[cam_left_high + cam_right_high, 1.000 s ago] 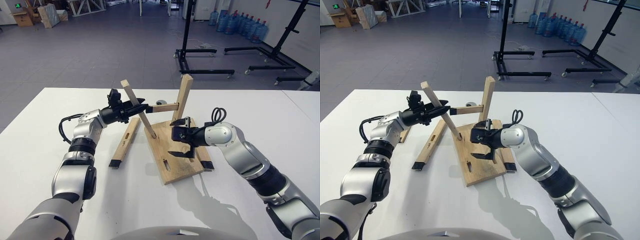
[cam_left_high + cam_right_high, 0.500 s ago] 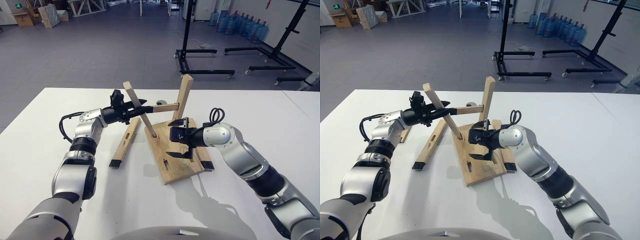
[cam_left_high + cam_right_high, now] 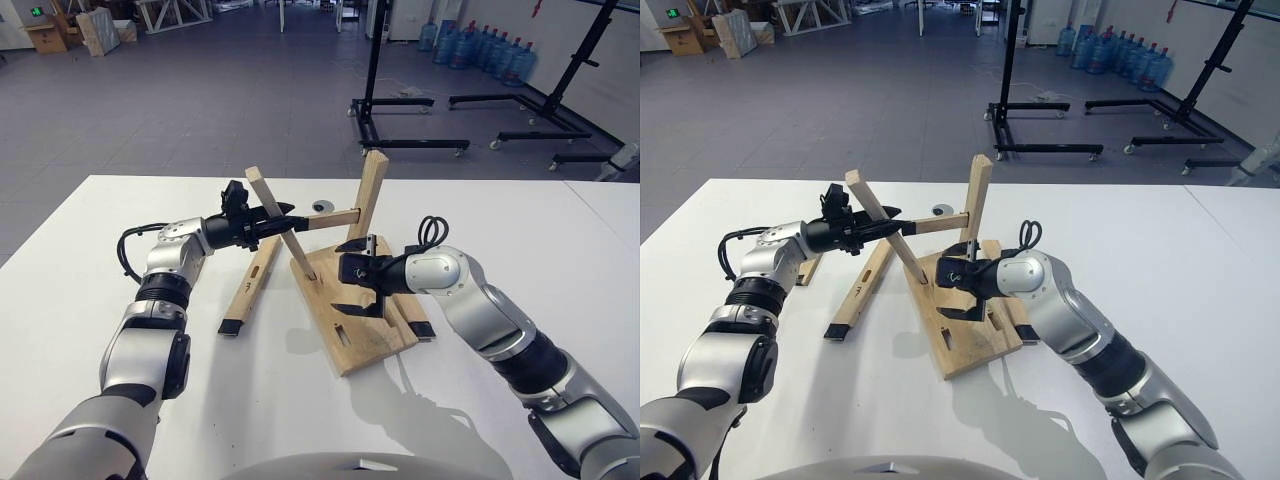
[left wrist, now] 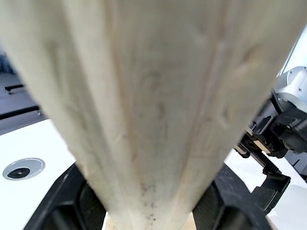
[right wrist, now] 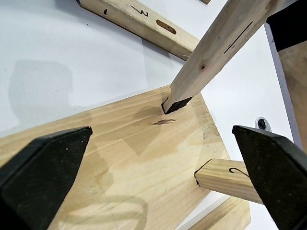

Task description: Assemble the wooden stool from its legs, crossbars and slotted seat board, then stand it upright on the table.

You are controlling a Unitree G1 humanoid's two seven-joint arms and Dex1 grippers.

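The slotted seat board (image 3: 365, 340) lies flat on the white table. One wooden leg (image 3: 370, 190) stands upright at its far end. A second leg (image 3: 290, 235) leans steeply out of a slot (image 5: 175, 103) in the board. A crossbar (image 3: 330, 217) runs between the two legs. My left gripper (image 3: 280, 213) is shut on the leaning leg (image 4: 144, 120) near the crossbar joint. My right gripper (image 3: 352, 276) hangs open just above the board (image 5: 120, 158), with one finger (image 5: 43, 167) on each side and nothing between them.
A loose leg (image 3: 250, 283) lies on the table left of the board, and another piece (image 3: 418, 322) lies along its right edge. A further wooden piece (image 3: 806, 268) rests behind my left forearm. A round table grommet (image 3: 320, 205) sits behind the assembly. Black stands occupy the floor beyond.
The seat board's near end has slid a little toward me and to the right. My right gripper has edged slightly left over it. My left gripper still holds the leaning leg.
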